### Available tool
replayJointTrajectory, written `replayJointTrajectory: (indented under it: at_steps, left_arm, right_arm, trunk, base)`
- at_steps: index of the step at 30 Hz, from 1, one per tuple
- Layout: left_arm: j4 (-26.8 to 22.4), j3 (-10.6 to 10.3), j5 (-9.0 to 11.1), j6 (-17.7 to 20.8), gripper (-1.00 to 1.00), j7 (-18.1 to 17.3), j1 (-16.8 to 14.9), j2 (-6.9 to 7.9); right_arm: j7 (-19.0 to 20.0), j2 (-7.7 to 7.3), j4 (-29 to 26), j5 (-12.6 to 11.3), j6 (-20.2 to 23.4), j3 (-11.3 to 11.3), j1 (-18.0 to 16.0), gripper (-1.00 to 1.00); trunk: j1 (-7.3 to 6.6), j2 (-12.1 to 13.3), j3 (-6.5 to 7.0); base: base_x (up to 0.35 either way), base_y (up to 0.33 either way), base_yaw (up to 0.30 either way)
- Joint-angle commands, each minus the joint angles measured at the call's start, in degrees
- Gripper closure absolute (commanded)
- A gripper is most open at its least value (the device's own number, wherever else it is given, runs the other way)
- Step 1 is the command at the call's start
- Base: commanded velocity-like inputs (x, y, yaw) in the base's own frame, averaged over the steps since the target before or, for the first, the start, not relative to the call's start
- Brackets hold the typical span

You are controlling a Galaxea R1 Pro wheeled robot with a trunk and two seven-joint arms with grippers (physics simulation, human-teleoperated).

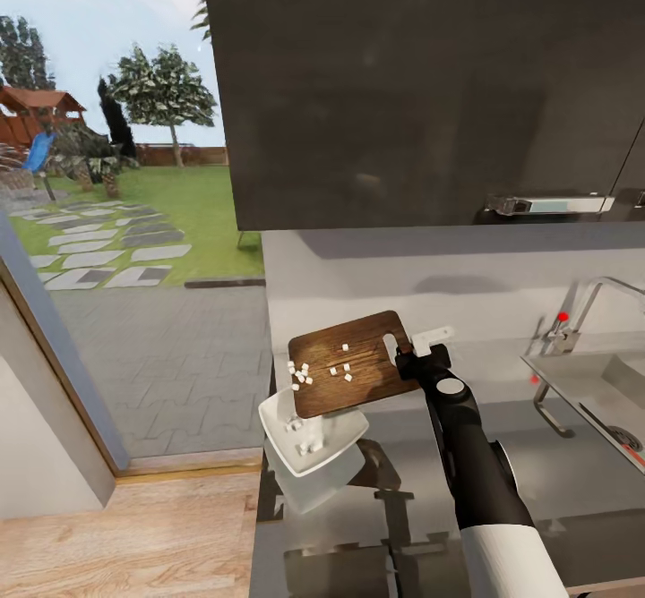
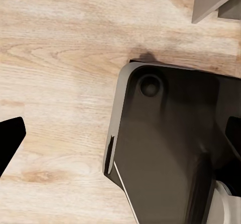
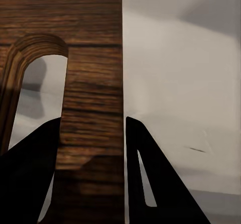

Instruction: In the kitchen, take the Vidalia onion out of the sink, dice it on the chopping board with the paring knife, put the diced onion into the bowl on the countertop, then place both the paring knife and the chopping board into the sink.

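Note:
My right gripper [image 1: 414, 358] is shut on the handle end of the dark brown chopping board [image 1: 354, 374], holding it tilted in the air over the white bowl [image 1: 271, 432]. In the right wrist view the board [image 3: 93, 83] sits between the black fingers [image 3: 150, 184], beside its slot hole. Small white diced onion pieces [image 1: 300, 374] lie along the board's low edge, and some lie in the bowl [image 1: 309, 441]. The sink [image 1: 596, 383] is to the right, set in the grey countertop [image 1: 537, 455]. My left gripper [image 2: 120, 138] is open above wood floor. The paring knife is in the sink.
A dark wall cabinet [image 1: 421, 88] hangs above the counter. The chrome tap with a red knob [image 1: 563, 318] stands behind the sink. At left a glass door [image 1: 116, 222] looks onto a paved garden. The robot's dark base [image 2: 165, 148] stands on light wood floor [image 2: 60, 58].

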Motion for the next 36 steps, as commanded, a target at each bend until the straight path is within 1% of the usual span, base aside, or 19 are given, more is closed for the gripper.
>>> replayJointTrajectory:
  at_steps: [1, 36]
  left_arm:
    - [-0.05, -0.06, 0.6, -0.03, -1.0, -0.31, 0.01, 0.03]
    - [0.03, -0.08, 0.6, -0.03, -1.0, -0.31, 0.01, 0.03]
  right_arm:
    - [0.52, 0.07, -0.11, 0.59, 0.17, -0.13, -0.05, 1.0]
    - [0.51, 0.07, -0.1, 0.67, 0.17, -0.13, -0.05, 1.0]
  trunk:
    - [0.04, -0.13, -0.12]
    - [0.04, -0.13, -0.12]
  base:
    - [0.0, 0.0, 0.0]
    - [0.0, 0.0, 0.0]
